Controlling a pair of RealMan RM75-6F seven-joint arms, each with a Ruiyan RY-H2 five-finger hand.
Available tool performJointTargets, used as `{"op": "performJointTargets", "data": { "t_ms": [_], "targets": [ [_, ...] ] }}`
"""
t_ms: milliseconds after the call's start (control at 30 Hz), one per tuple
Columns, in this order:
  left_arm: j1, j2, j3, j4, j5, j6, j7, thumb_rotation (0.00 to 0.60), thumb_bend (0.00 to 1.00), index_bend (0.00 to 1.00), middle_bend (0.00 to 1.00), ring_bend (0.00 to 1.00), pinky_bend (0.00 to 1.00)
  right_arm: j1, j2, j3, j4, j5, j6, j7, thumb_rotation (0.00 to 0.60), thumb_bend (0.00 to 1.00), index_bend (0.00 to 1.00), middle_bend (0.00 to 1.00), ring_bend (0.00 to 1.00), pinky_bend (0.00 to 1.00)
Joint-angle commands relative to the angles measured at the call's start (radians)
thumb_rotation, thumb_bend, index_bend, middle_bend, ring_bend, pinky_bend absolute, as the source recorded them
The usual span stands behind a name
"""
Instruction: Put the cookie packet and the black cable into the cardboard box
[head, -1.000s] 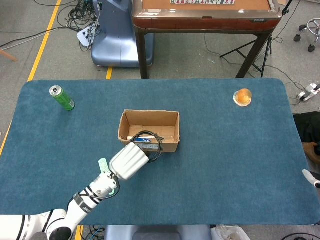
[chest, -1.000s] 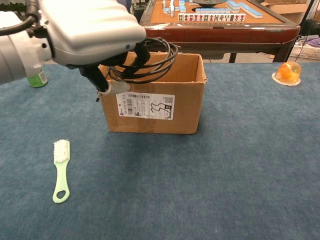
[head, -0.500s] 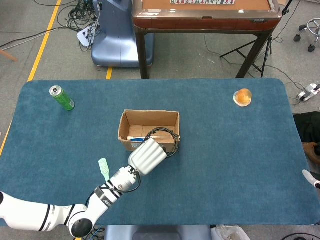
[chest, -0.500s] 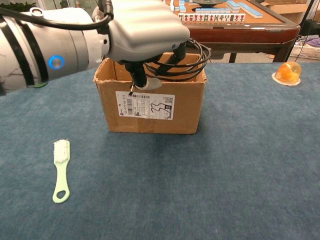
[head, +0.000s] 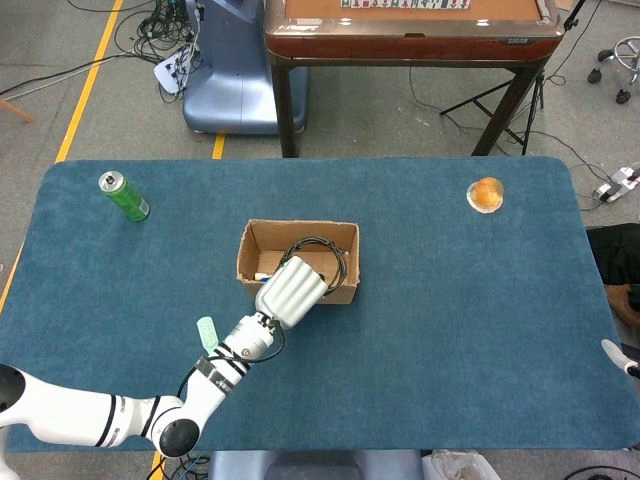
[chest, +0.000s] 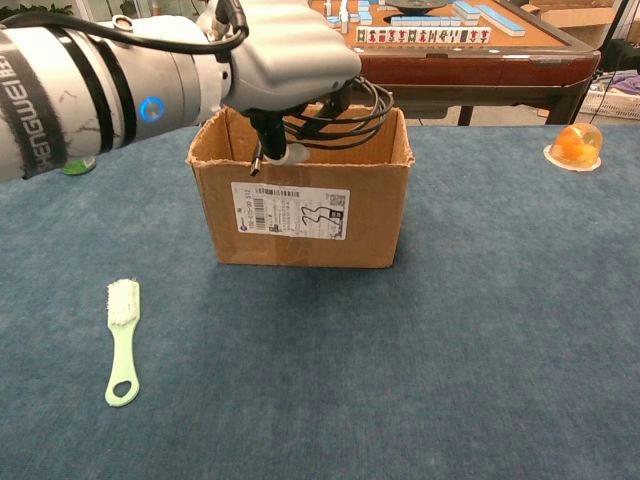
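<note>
The open cardboard box (head: 297, 227) stands mid-table, its labelled front facing the chest view (chest: 300, 212). My left hand (head: 292, 290) is over the box's near wall and grips the coiled black cable (head: 318, 254). The coil (chest: 348, 108) hangs over the box opening at rim height. A small blue and white bit of the cookie packet (head: 262, 275) shows inside the box beside the hand; the rest is hidden. A white tip (head: 618, 356) at the right edge of the head view may be my right hand.
A green brush (chest: 121, 340) lies on the cloth left of the box. A green can (head: 124, 196) stands at the far left. An orange fruit in a clear cup (head: 485, 194) sits far right. A wooden game table (chest: 450, 45) stands beyond the far edge.
My left hand has carried the cable from the box's front left corner and forward over the opening; the coil now hangs inside the rim line.
</note>
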Motion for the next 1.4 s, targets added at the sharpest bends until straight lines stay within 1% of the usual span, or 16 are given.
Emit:
{"op": "performJointTargets", "data": {
  "t_ms": [33, 167, 533, 700, 900, 1000, 1067, 1133, 1267, 1367, 1400],
  "targets": [
    [-0.013, 0.001, 0.01, 0.009, -0.016, 0.009, -0.003, 0.6, 0.3, 0.64, 1.0, 0.97, 1.0, 0.001, -0.001, 0.0, 0.0, 0.0, -0.001, -0.002, 0.6, 0.08, 0.28, 0.38, 0.26, 0.44],
    [-0.028, 0.0, 0.024, 0.025, -0.035, 0.023, -0.011, 0.6, 0.3, 0.59, 1.0, 0.97, 1.0, 0.001, -0.001, -0.001, 0.0, 0.002, -0.003, -0.002, 0.6, 0.08, 0.28, 0.38, 0.26, 0.44],
    [-0.05, 0.001, 0.057, 0.053, -0.091, 0.066, -0.015, 0.6, 0.3, 0.28, 1.0, 0.96, 1.0, 0.003, 0.001, -0.001, 0.001, 0.005, -0.006, 0.004, 0.6, 0.08, 0.28, 0.38, 0.26, 0.44],
    [-0.051, 0.006, 0.068, 0.047, -0.095, 0.094, -0.026, 0.6, 0.3, 0.18, 1.0, 0.95, 1.0, 0.006, 0.001, -0.002, 0.0, 0.006, -0.013, 0.001, 0.6, 0.08, 0.28, 0.38, 0.26, 0.44],
    [-0.036, 0.032, 0.092, 0.003, -0.071, 0.136, -0.043, 0.6, 0.3, 0.17, 0.99, 0.95, 1.0, 0.008, -0.001, -0.004, -0.002, 0.004, -0.018, -0.008, 0.6, 0.08, 0.28, 0.38, 0.26, 0.44],
    [-0.013, 0.06, 0.122, -0.041, -0.04, 0.169, -0.048, 0.6, 0.3, 0.17, 0.99, 0.95, 1.0, 0.009, -0.002, -0.005, -0.003, 0.002, -0.018, -0.011, 0.6, 0.08, 0.28, 0.38, 0.26, 0.44],
    [0.009, 0.085, 0.144, -0.078, -0.011, 0.203, -0.049, 0.6, 0.3, 0.2, 0.98, 0.95, 1.0, 0.009, -0.003, -0.006, -0.003, 0.001, -0.019, -0.016, 0.6, 0.08, 0.28, 0.38, 0.26, 0.44],
    [0.035, 0.103, 0.158, -0.105, 0.023, 0.237, -0.07, 0.6, 0.3, 0.22, 0.98, 0.94, 1.0, 0.01, -0.004, -0.006, -0.004, 0.0, -0.02, -0.021, 0.6, 0.08, 0.28, 0.38, 0.26, 0.44],
    [0.106, 0.145, 0.192, -0.152, 0.098, 0.307, -0.142, 0.6, 0.3, 0.24, 0.97, 0.93, 1.0, 0.013, -0.009, -0.009, -0.007, -0.004, -0.023, -0.038, 0.6, 0.08, 0.28, 0.38, 0.26, 0.44],
    [0.168, 0.178, 0.235, -0.186, 0.17, 0.359, -0.189, 0.6, 0.3, 0.24, 0.95, 0.91, 1.0, 0.016, -0.015, -0.01, -0.009, -0.003, -0.029, -0.057, 0.6, 0.08, 0.28, 0.38, 0.26, 0.44],
    [0.193, 0.191, 0.256, -0.197, 0.21, 0.376, -0.212, 0.6, 0.3, 0.25, 0.94, 0.9, 1.0, 0.018, -0.018, -0.01, -0.01, -0.001, -0.033, -0.066, 0.6, 0.08, 0.28, 0.38, 0.26, 0.44]
  ]
}}
